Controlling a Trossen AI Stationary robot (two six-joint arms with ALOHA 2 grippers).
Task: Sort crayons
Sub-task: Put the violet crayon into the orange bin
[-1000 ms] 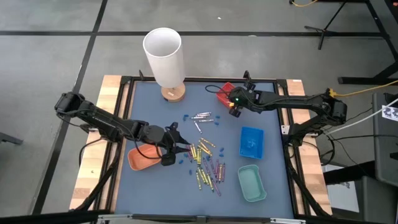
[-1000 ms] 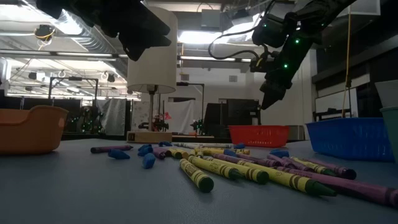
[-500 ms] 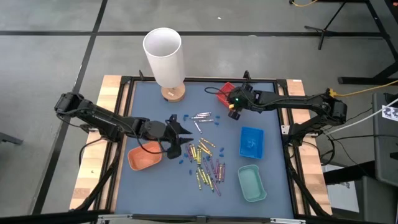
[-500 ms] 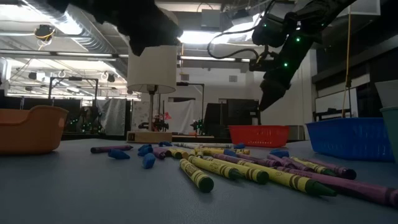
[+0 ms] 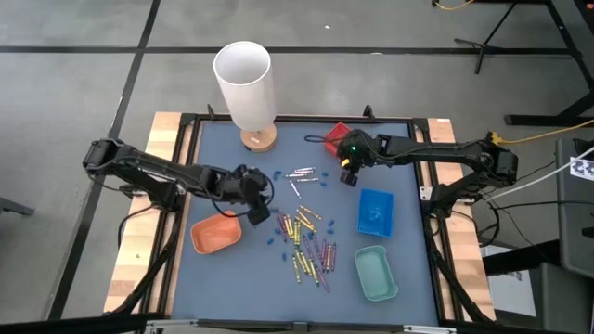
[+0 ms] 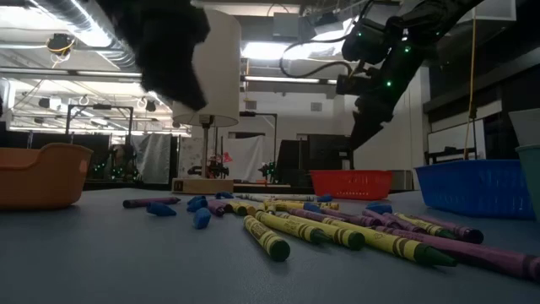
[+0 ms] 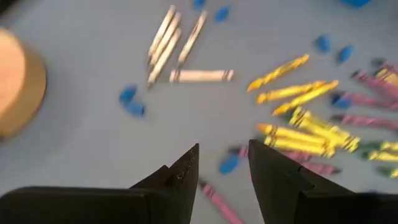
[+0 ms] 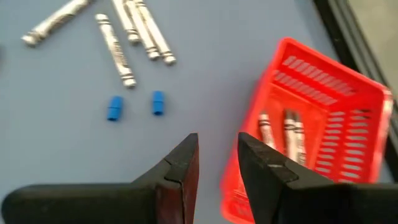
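- Blue-grey table in the high view: the crayons lie in a loose heap in front of the lamp, with a small silver cluster nearer the lamp's base. The left gripper hangs just beside the heap, on the side of the orange tray. The right gripper hangs on the far side of the silver cluster from the lamp, next to the red basket. A blue tray and a green tray sit beyond the heap from the lamp.
- Low view: yellow and purple crayons lie flat on the table in front of the lamp. The left gripper is a dark mass above them, touching none; the right gripper hangs high over the red basket.
- Left wrist view: the left gripper has its jaws a narrow gap apart and empty. Yellow crayons lie ahead and to one side of the tips, silver ones farther ahead, toward the lamp's wooden base.
- Right wrist view: the right gripper also shows a narrow, empty gap. Silver crayons lie ahead on the table, and more of them rest inside the red basket just beside one finger.
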